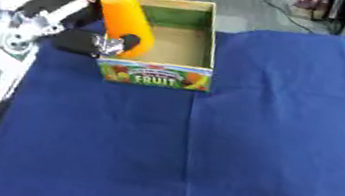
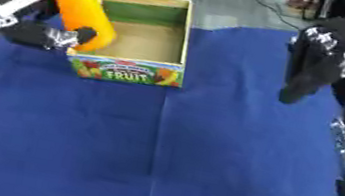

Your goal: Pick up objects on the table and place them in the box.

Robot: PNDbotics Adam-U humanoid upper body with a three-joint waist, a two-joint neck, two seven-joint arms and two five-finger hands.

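Observation:
An orange cylinder-shaped object (image 1: pixel 125 19) is held tilted over the left rim of the open cardboard box (image 1: pixel 181 77), which has "FRUIT" printed on its front. My left hand (image 1: pixel 101 44) is shut on the orange object, thumb curled across its lower part. The box's inside looks bare, with a green back wall. My right hand (image 2: pixel 328 64) hangs above the blue table at the far right, fingers hanging down relaxed, holding nothing.
A blue cloth (image 1: pixel 199 166) covers the table in front of the box. My left arm's white and silver links (image 1: pixel 8 40) run along the left edge. Grey floor with cables lies beyond the box.

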